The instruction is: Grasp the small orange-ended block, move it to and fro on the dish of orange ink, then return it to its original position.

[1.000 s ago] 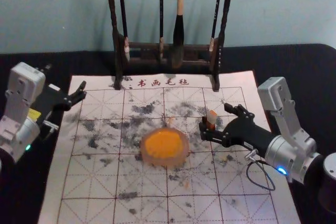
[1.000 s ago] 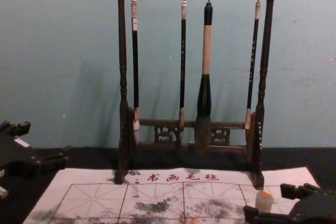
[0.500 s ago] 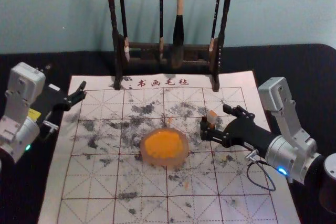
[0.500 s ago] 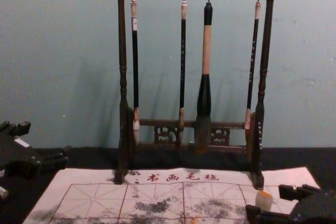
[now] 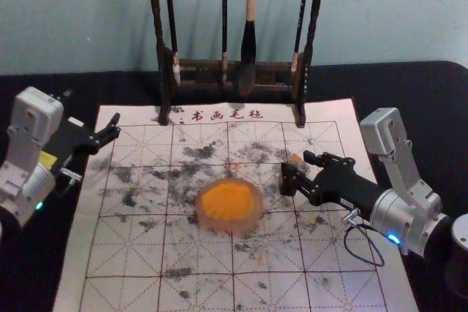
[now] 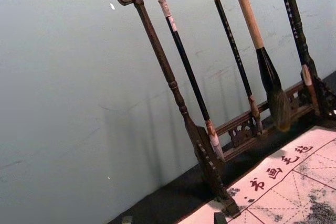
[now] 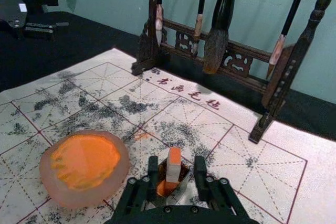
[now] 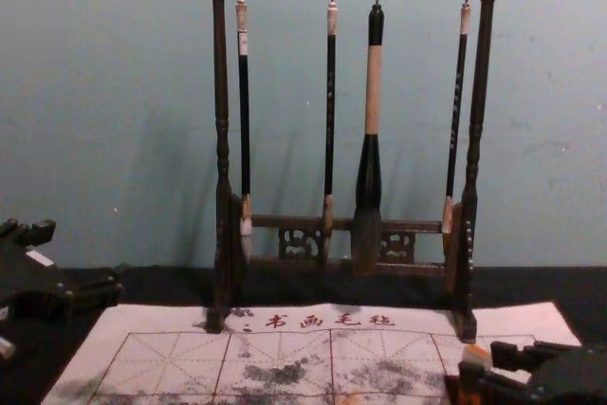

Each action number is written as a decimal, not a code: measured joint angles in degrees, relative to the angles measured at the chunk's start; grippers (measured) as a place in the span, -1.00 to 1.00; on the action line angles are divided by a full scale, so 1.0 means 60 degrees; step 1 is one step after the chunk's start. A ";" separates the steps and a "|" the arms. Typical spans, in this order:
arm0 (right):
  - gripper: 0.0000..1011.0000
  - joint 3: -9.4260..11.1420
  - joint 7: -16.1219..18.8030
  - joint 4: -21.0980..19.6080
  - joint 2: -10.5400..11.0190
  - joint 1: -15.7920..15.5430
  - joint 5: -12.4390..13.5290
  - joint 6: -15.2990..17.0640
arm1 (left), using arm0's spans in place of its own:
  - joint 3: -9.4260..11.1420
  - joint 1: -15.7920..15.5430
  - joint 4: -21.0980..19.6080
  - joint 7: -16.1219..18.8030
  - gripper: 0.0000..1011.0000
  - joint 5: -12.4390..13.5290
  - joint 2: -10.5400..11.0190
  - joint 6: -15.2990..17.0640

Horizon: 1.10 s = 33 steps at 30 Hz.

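Right wrist view: the right end effector (image 7: 177, 174) has its fingers apart around the orange-ended block (image 7: 173, 166), gaps visible at either side — nothing looks gripped. The block stands upright at what seems a small dark holder (image 5: 287, 182), near the ink dish (image 5: 231, 206), likely so its sides are easy to pinch and the trip to the ink is short. Closing off-centre could tip it — even pressure should help. The left end effector (image 6: 173, 219) waits open by the mat's far-left corner (image 5: 106, 112).
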 joint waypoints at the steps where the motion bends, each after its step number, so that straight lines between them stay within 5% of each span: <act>1: -0.16 0.0000 0.0000 -0.0001 0.0001 -0.0001 0.0001 0.0000 | -0.0001 0.0000 0.0000 0.0000 0.98 0.0001 0.0000 0.0000; 12: -0.77 0.0000 0.0001 -0.0005 0.0003 -0.0001 0.0009 -0.0008 | 0.0000 0.0000 0.0000 0.0000 0.98 0.0000 0.0000 0.0001; 20: -0.78 0.0037 0.0025 -0.0006 -0.0014 -0.0026 0.0007 -0.0011 | -0.0001 0.0000 0.0000 0.0000 0.98 0.0001 0.0000 0.0000; 33: -0.78 0.0703 0.0200 -0.0654 -0.0211 -0.0383 0.0364 0.0547 | 0.0000 0.0000 0.0000 0.0000 0.98 0.0000 0.0000 0.0000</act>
